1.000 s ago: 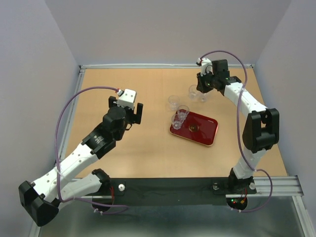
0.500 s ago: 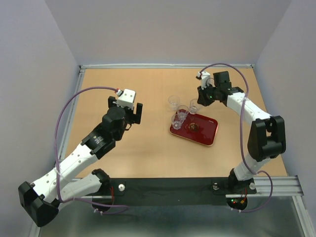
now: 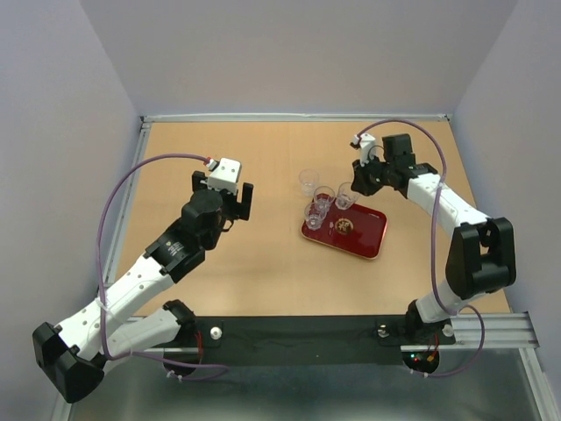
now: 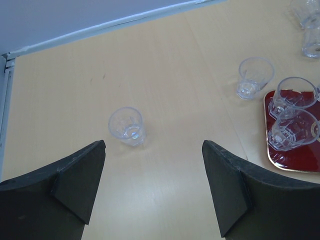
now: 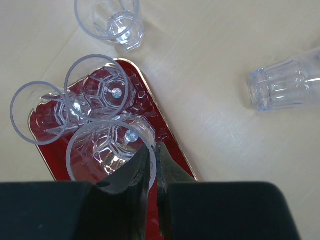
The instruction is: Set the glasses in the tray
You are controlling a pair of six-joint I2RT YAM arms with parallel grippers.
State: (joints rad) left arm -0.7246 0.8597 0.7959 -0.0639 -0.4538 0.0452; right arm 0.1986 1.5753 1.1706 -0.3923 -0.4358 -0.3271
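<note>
Our right jaws clamp the rim of an upright glass (image 5: 107,150) over the tray (image 3: 364,235)'s far corner, beside two seated glasses (image 5: 105,92); our left jaws gape, well off the tray.

No readable text, label or number anywhere.

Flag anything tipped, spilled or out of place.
In the right wrist view, one glass on the table right of the tray seems to lie on its side; the others stand upright. Nothing spilled or broken shows.
</note>
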